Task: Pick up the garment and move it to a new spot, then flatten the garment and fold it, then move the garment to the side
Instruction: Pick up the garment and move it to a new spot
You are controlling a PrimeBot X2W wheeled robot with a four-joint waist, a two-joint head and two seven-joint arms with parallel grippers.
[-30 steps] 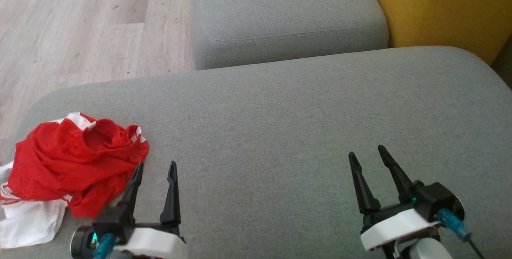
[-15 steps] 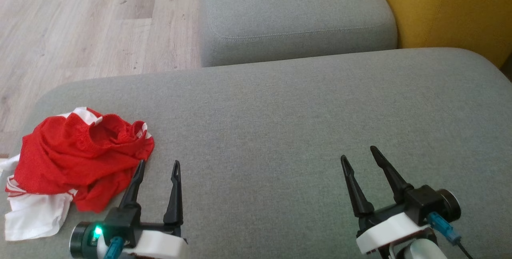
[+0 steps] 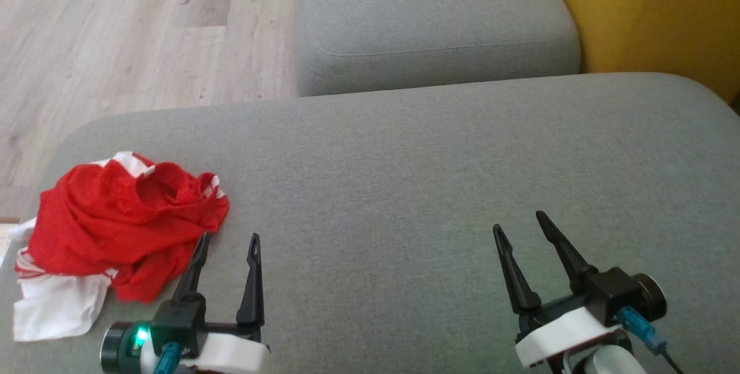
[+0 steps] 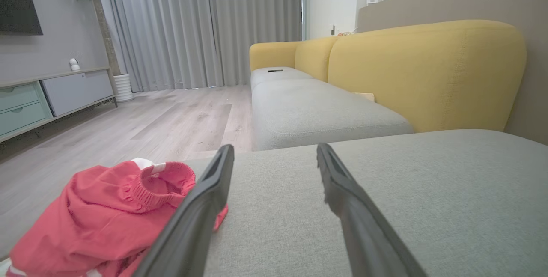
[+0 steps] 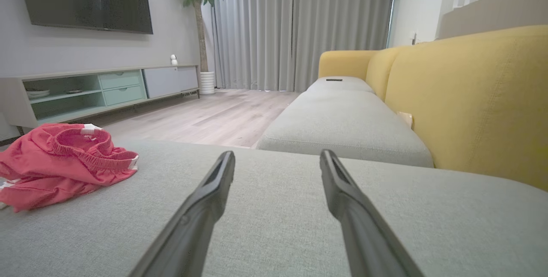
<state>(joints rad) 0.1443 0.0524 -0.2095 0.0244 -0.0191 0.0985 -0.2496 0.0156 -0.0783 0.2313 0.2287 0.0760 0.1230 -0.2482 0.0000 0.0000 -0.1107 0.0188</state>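
The garment [image 3: 121,229] is seen bunched in a loose heap at the left end of the grey seat cushion [image 3: 404,177], close to the rounded edge above the wooden floor [image 3: 115,33]. It is not yet lifted, so the first step of the task is judged still to be ahead. The left gripper [image 3: 229,236] is held low over the cushion with its fingers spread wide and nothing between them. Its outer finger is placed just beside the red hem, though contact cannot be confirmed. This placement is judged to be a ready stance for a reach leftward into the cloth. The right gripper [image 3: 518,221] is likewise held spread wide and empty, well apart from the heap over bare upholstery, where room for laying the garment out is offered. The cloth is taken to be a thin red mesh, soft and deeply creased, with a gathered elastic waistband [image 4: 165,178] turned upward and a white panel [image 3: 58,304] spilled out beneath. The cushion is covered in a fine, matte weave. A second grey cushion [image 3: 428,15] and a smooth yellow backrest [image 3: 647,10] are set beyond it.
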